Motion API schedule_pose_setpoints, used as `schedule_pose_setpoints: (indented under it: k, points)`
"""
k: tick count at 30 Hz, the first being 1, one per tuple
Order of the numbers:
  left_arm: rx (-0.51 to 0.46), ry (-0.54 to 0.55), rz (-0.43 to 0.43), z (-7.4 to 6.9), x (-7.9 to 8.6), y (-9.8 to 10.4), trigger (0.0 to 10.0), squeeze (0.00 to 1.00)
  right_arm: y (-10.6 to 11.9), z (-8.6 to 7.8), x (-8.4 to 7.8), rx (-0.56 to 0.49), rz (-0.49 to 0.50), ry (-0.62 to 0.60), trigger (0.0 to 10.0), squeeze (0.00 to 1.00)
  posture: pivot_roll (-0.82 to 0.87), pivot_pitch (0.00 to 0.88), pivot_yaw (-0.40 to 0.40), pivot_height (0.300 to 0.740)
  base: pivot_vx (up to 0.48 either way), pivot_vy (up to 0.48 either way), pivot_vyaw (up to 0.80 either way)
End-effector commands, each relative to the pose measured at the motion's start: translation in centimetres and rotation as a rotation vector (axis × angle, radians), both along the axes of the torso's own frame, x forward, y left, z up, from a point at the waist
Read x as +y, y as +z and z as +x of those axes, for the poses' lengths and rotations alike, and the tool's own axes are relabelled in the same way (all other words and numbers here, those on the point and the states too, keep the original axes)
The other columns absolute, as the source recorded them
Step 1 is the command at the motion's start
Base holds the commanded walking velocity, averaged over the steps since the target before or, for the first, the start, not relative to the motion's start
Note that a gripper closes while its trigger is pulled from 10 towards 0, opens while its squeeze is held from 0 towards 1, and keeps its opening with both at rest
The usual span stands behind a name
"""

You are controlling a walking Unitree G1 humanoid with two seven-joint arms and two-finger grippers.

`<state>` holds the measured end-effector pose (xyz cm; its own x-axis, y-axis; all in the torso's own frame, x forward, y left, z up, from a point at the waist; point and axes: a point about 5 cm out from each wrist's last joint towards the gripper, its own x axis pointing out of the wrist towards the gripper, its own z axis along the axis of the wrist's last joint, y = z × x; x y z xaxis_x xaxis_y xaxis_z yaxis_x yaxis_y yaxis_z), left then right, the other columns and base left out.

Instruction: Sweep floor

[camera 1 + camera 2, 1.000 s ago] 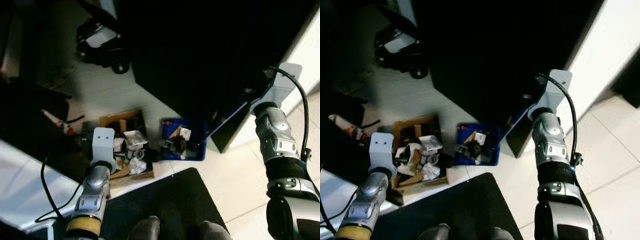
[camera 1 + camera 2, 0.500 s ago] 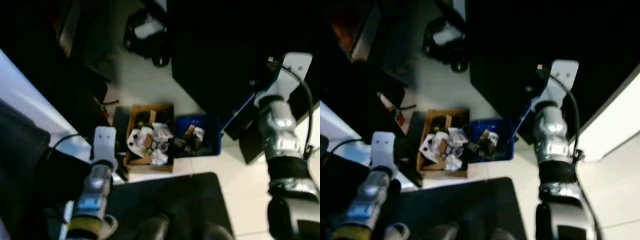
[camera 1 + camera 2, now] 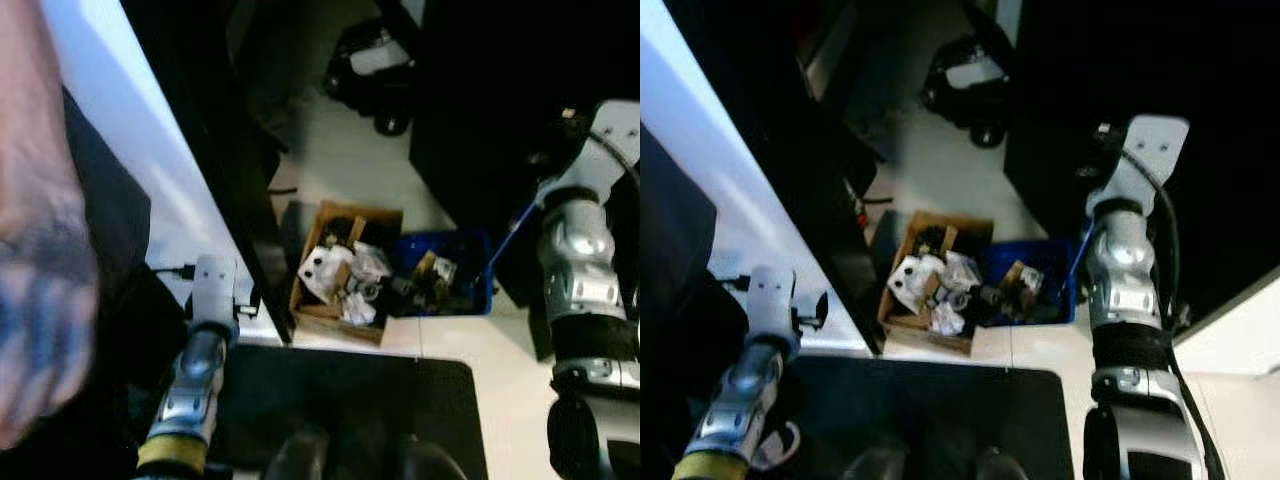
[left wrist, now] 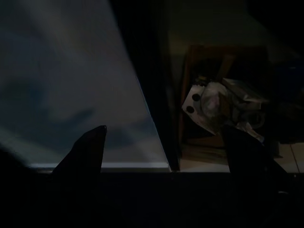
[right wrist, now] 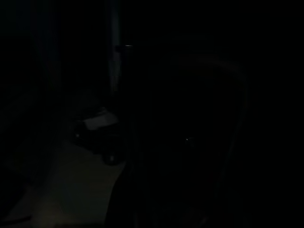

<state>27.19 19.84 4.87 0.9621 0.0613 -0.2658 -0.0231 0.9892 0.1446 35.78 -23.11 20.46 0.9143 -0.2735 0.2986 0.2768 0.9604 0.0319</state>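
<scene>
The view swung left; cardboard box (image 3: 345,262) of litter now sat at twelve o'clock. Left gripper (image 4: 161,156) jaws apart, right's apparently indiscernible.

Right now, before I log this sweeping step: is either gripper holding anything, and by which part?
The left gripper is open and holds nothing. Whether the right arm holds anything cannot be told; its wrist view is too dark.

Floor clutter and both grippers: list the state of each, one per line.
Cardboard box: open-topped, full of crumpled paper and scraps, on the floor.
Blue bin: open-topped, holds scraps, right beside the box.
Black mat: lying flat before the box.
Left gripper: fingers apart, holding nothing.
Right gripper: raised at the dark cabinet; too dark to tell.
</scene>
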Motion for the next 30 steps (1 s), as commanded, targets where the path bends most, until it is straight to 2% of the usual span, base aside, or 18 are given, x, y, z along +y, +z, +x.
schedule_pose_setpoints:
  k: [1,10,21,24,26,30]
  points:
    - [0.027,-0.004,0.013,-0.2,0.0,-0.4,10.0,0.00,1.9,-0.1,0.6,-0.122,0.080,0.027,10.0,0.00,-0.01,0.058,0.035,0.740,0.000,0.000,0.00]
    - [0.027,-0.021,0.031,0.6,-0.6,-0.1,10.0,0.00,2.2,-0.4,0.3,-0.145,0.080,0.009,10.0,0.00,-0.01,0.065,0.041,0.740,0.000,0.000,0.00]
    - [0.020,-0.003,0.028,1.1,-0.7,0.2,10.0,0.00,1.8,-0.5,0.8,-0.134,0.089,0.026,10.0,0.00,-0.02,0.068,0.044,0.740,0.347,-0.247,0.00]
    - [0.023,0.010,0.026,1.1,-0.6,0.1,10.0,0.00,1.8,-0.5,0.8,-0.134,0.090,0.028,10.0,0.00,-0.02,0.069,0.045,0.740,0.384,-0.284,0.00]
    - [0.032,0.059,0.017,1.1,0.0,0.0,10.0,0.00,1.8,-0.5,0.7,-0.135,0.091,0.032,10.0,0.00,-0.02,0.069,0.044,0.740,0.356,0.000,0.00]
    - [0.045,0.099,0.019,1.1,0.5,-0.2,10.0,0.00,1.9,-0.5,0.9,-0.141,0.095,0.048,10.0,0.00,-0.01,0.070,0.041,0.740,0.000,0.000,0.00]
